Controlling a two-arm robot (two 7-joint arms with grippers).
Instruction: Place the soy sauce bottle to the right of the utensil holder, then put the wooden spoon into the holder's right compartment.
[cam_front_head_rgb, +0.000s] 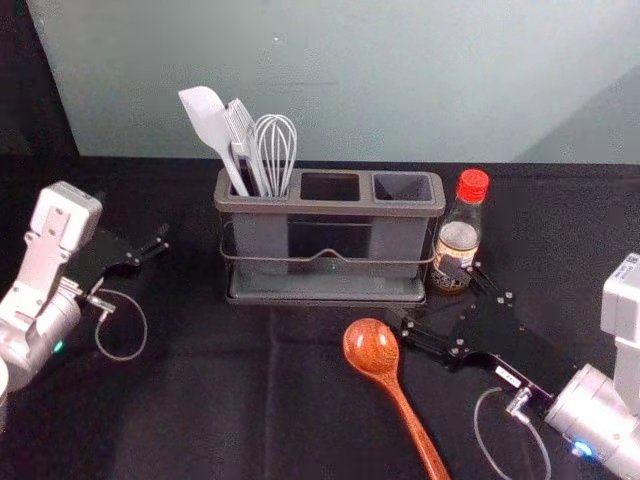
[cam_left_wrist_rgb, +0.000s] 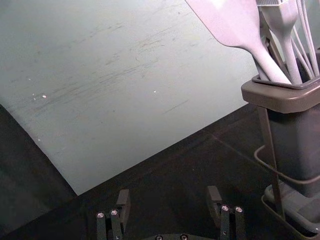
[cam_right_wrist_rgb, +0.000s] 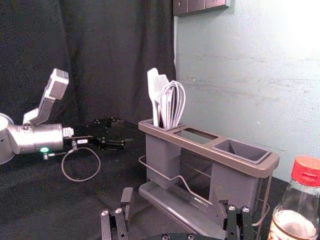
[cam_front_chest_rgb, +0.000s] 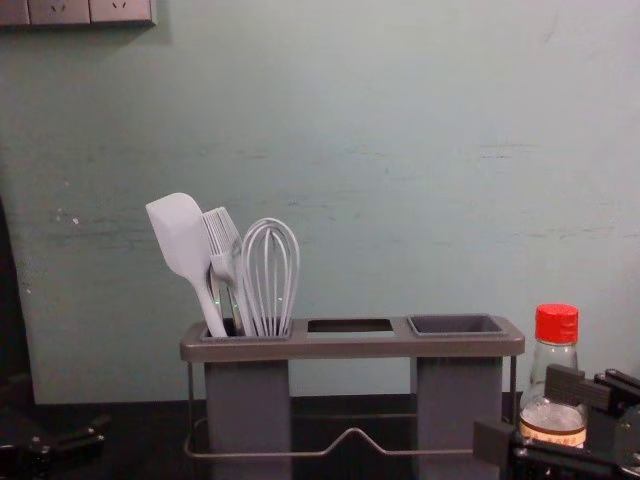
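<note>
My right gripper (cam_front_head_rgb: 430, 292) is open in front of the holder's right end, one finger near the soy sauce bottle (cam_front_head_rgb: 459, 235), nothing between its fingers. In the right wrist view the open gripper (cam_right_wrist_rgb: 174, 202) has the red-capped bottle (cam_right_wrist_rgb: 296, 205) off to one side. The bottle stands upright just right of the utensil holder (cam_front_head_rgb: 330, 208). The wooden spoon (cam_front_head_rgb: 372, 348) lies on the cloth before the holder, bowl toward it. The right compartment (cam_front_chest_rgb: 456, 325) is empty. My left gripper (cam_front_head_rgb: 152, 248) is idle left of the holder; the left wrist view shows that gripper (cam_left_wrist_rgb: 168, 202) open.
A white spatula (cam_front_head_rgb: 209, 122), a brush and a whisk (cam_front_head_rgb: 276, 148) stand in the holder's left compartment. Behind the holder rises a pale wall (cam_front_chest_rgb: 400, 170). Black cloth (cam_front_head_rgb: 200, 400) covers the table, with open room left of the spoon.
</note>
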